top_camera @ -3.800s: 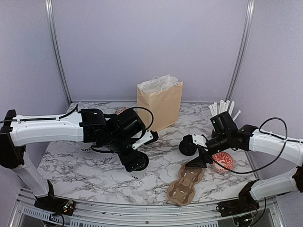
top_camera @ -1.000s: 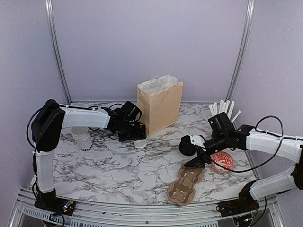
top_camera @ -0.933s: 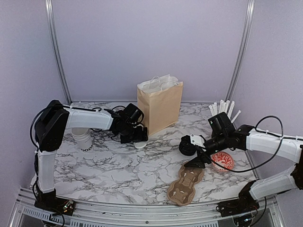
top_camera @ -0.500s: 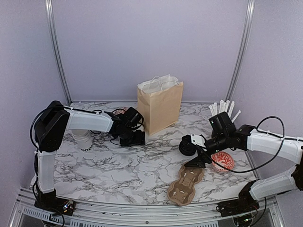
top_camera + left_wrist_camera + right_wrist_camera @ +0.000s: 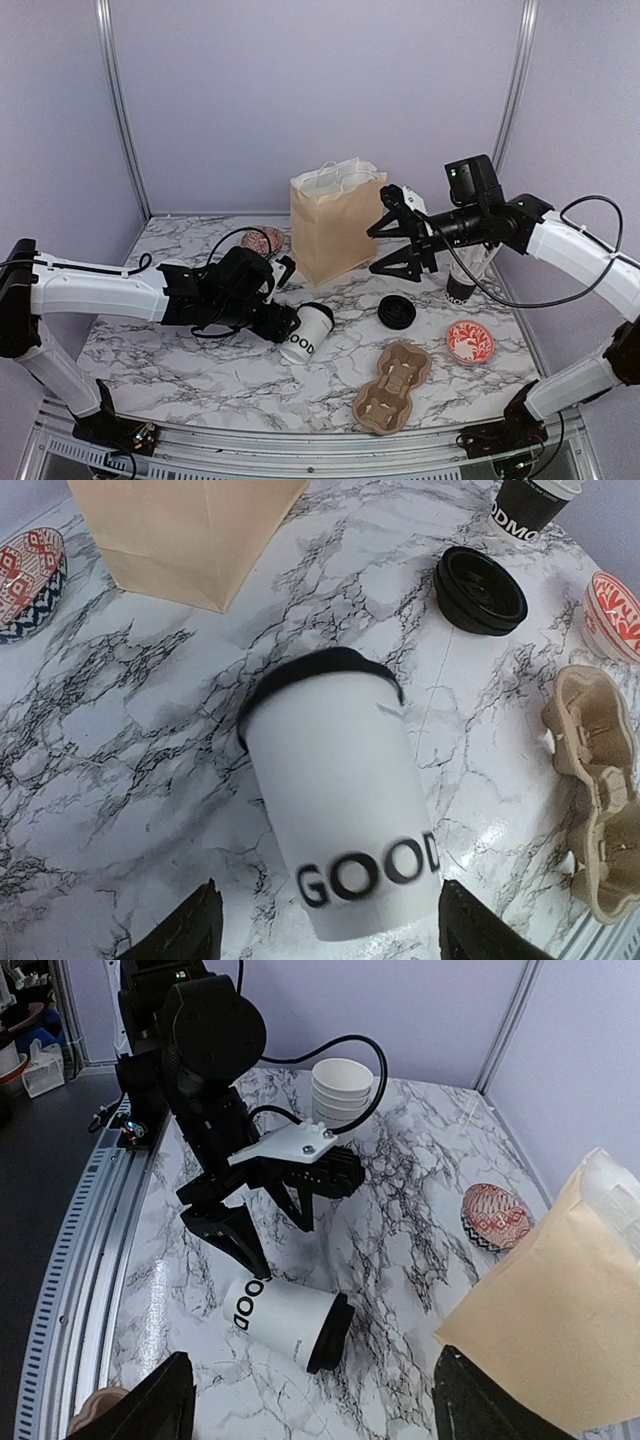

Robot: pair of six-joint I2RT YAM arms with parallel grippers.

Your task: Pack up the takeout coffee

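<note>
One takeout coffee cup (image 5: 307,335), white with a black lid and "GOOD" near its base, lies on its side on the marble table. My left gripper (image 5: 285,325) is low behind the base. In the left wrist view the cup (image 5: 340,780) points lid-first away from me. The base sits between the open left gripper's (image 5: 335,940) fingers, with a gap on the left only. My right gripper (image 5: 388,245) hangs open and empty in the air beside the brown paper bag (image 5: 338,225). The right wrist view looks down on the cup (image 5: 285,1322).
A loose black lid (image 5: 397,312) lies right of the cup. A cardboard cup carrier (image 5: 393,388) sits near the front edge. Red-patterned bowls stand at the right (image 5: 470,342) and back left (image 5: 262,240). A dark cup (image 5: 460,288) of white sticks stands under the right arm. Stacked white cups (image 5: 342,1090) stand far left.
My left gripper has turned but moved only a little, with a lidded cup now lying at its fingers. My right arm has risen from the loose lid towards the bag.
</note>
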